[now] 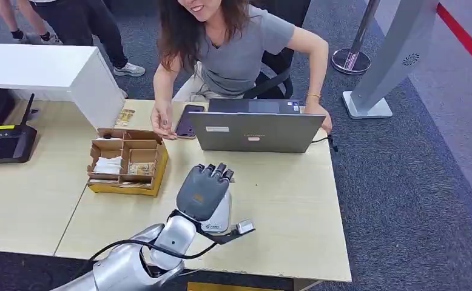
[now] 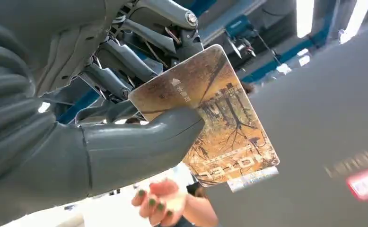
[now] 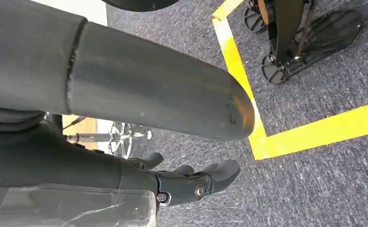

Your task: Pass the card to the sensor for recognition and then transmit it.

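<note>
My left hand point(image 1: 203, 191) hovers upright over the light wooden table point(image 1: 294, 206), just in front of the grey laptop point(image 1: 255, 131). Below and partly hidden by it lies a small white sensor unit point(image 1: 221, 219). In the left wrist view, the left hand point(image 2: 101, 142) pinches a brown printed card point(image 2: 215, 118) between thumb and fingers. The card faces the laptop's grey lid point(image 2: 324, 109). My right hand point(image 3: 191, 182) hangs over grey carpet, its fingers apart and holding nothing.
A person sits behind the table, one hand point(image 1: 162, 124) resting near a dark phone point(image 1: 188, 120). A cardboard box point(image 1: 127, 160) of small items stands to the left, and a black device point(image 1: 6, 142) at the far left. Yellow floor tape point(image 3: 267, 137) runs below my right hand.
</note>
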You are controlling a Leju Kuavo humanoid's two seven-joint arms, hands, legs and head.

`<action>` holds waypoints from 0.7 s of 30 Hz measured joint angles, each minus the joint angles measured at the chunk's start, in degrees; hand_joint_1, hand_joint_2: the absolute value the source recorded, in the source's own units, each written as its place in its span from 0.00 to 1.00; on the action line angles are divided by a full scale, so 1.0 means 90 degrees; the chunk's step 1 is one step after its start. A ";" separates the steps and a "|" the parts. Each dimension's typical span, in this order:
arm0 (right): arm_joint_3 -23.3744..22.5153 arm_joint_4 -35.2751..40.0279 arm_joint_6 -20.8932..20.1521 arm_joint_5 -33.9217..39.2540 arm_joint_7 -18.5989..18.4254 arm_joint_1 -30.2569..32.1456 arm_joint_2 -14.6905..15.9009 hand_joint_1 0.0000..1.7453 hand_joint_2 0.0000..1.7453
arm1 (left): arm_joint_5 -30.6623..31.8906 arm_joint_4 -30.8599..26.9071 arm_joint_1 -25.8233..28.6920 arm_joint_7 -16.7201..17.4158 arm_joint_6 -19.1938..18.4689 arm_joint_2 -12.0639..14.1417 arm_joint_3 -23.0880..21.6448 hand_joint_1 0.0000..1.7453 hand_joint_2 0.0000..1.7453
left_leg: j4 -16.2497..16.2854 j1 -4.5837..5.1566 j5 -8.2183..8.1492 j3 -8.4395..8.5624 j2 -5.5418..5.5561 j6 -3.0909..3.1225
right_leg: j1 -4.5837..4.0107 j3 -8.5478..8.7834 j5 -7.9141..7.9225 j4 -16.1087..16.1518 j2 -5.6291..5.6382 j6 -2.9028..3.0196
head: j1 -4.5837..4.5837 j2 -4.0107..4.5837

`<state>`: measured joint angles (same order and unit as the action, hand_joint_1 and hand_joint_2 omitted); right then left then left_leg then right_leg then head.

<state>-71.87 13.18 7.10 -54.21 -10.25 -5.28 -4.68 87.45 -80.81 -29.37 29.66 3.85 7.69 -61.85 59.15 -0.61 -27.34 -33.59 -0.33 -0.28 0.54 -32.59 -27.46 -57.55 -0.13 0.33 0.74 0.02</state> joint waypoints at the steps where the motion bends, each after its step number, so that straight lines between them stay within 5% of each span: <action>1: 0.0000 0.0005 -0.0017 -0.0012 0.0005 0.0000 0.0000 0.00 0.00 | 0.0002 -0.0083 0.0002 0.0000 0.0002 0.0010 0.0063 1.00 1.00 | 0.0000 0.0000 0.0000 0.0000 0.0000 0.0000 | 0.0000 0.0000 0.0000 0.0000 0.0000 0.0000 | 0.0000 0.0000; 21: 0.0029 0.0087 -0.0177 -0.0124 0.0056 -0.0007 -0.0002 0.00 0.00 | 0.0002 -0.1124 -0.0260 0.0559 -0.0581 0.0578 0.0923 1.00 1.00 | 0.0000 -0.0001 0.0001 0.0000 0.0000 0.0000 | 0.0000 0.0000 0.0000 0.0000 0.0000 0.0000 | 0.0002 0.0000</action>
<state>-71.60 13.97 5.51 -55.32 -9.75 -5.35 -4.70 87.47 -90.93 -31.71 34.69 -1.38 12.90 -53.55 59.15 -0.62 -27.33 -33.59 -0.33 -0.28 0.54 -32.59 -27.46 -57.56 -0.13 0.33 0.76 0.02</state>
